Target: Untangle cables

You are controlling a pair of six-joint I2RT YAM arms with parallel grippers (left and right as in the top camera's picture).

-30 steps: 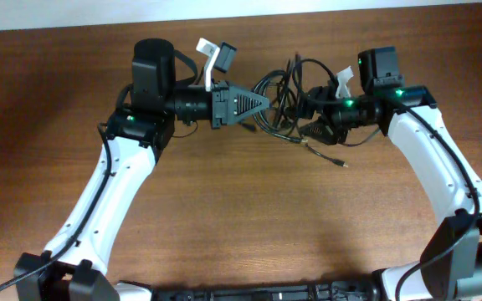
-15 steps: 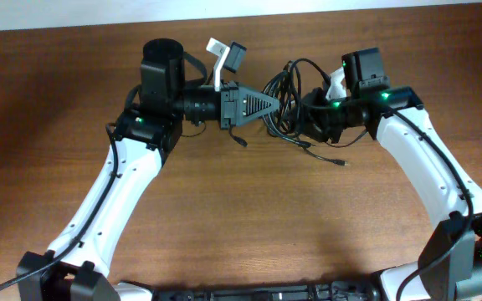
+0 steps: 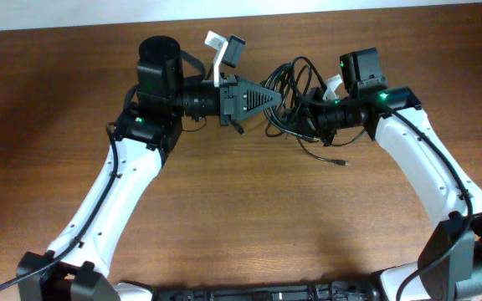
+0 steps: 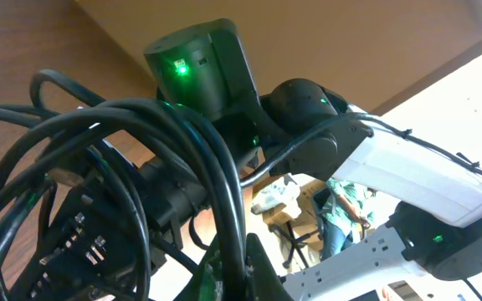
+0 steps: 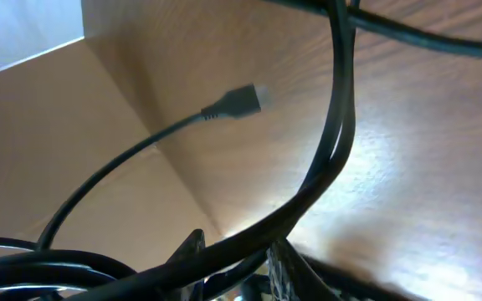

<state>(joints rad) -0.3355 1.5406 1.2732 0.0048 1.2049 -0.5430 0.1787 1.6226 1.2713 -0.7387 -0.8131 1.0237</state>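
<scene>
Brown wood forms the table [image 3: 224, 217], and the cables [image 3: 289, 100] are in the upper middle of the overhead view, a loose black bundle of loops between the two arms. The left gripper [image 3: 271, 94] reaches into the bundle from the left side and the right gripper [image 3: 306, 119] from the right side, so the two tips are near each other with the loops around them.

One thin strand leaves the bundle toward the lower right and ends in a small plug [image 3: 342, 162], which is apart from the rest.

In the left wrist view the cables [image 4: 141, 142] fill the left half of the frame as thick dark arcs. Several strands run down together into the left gripper [image 4: 231, 272] at the bottom edge, where the jaws are drawn narrow and pinch them. Behind them stands the right arm [image 4: 408, 176] (a green light shines on its dark housing).

In the right wrist view two strands of the cables [image 5: 335, 159] curve down from the top and pass across the right gripper [image 5: 237, 259] at the bottom. Its jaws are still partly open and not yet closed on the strands. The plug [image 5: 237, 100] is in the upper middle of this frame.
</scene>
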